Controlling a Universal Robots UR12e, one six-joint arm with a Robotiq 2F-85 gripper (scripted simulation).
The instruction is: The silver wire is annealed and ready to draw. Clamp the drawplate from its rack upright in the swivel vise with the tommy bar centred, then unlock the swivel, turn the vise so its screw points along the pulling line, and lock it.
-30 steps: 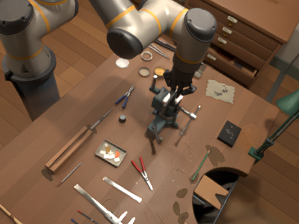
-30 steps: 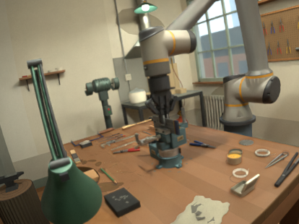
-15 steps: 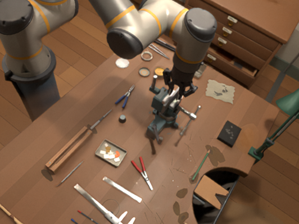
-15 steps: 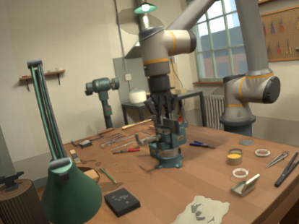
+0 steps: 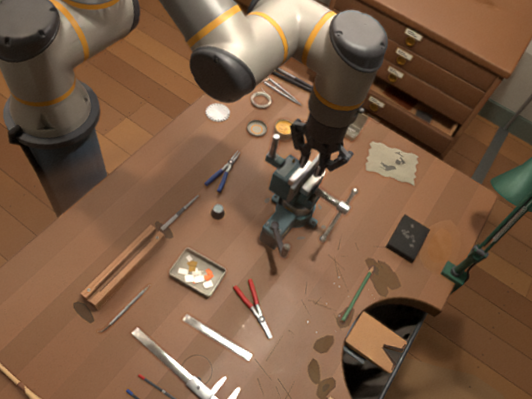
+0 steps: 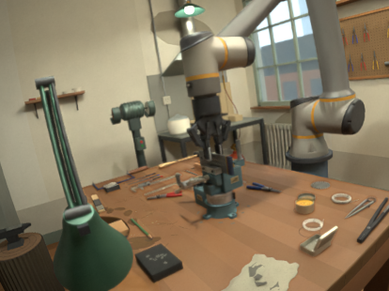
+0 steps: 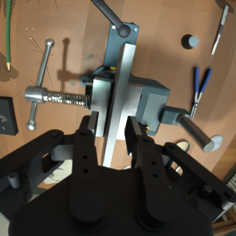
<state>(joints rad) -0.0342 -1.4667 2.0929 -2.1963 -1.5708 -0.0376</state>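
Observation:
My gripper (image 7: pixel 112 123) is open and holds nothing; it hangs straight above the teal swivel vise (image 5: pixel 295 191) in the middle of the bench, its fingers on either side of the steel drawplate (image 7: pixel 118 96). The drawplate stands on edge between the vise jaws. The vise screw (image 7: pixel 63 98) points toward the bench's right side. Its tommy bar (image 7: pixel 39 83) sits off-centre in the screw head, more of it sticking out on one side. A dark lock lever (image 7: pixel 110 15) juts from the vise base. The long wooden rack (image 5: pixel 122 264) lies empty to the left.
A small tray (image 5: pixel 197 272) of scraps sits in front of the vise, with red-handled pliers (image 5: pixel 253 306), a steel rule and calipers (image 5: pixel 187 372) nearer the front edge. Blue pliers (image 5: pixel 223 171) lie left of the vise. A green lamp (image 5: pixel 518 195) stands at the right edge.

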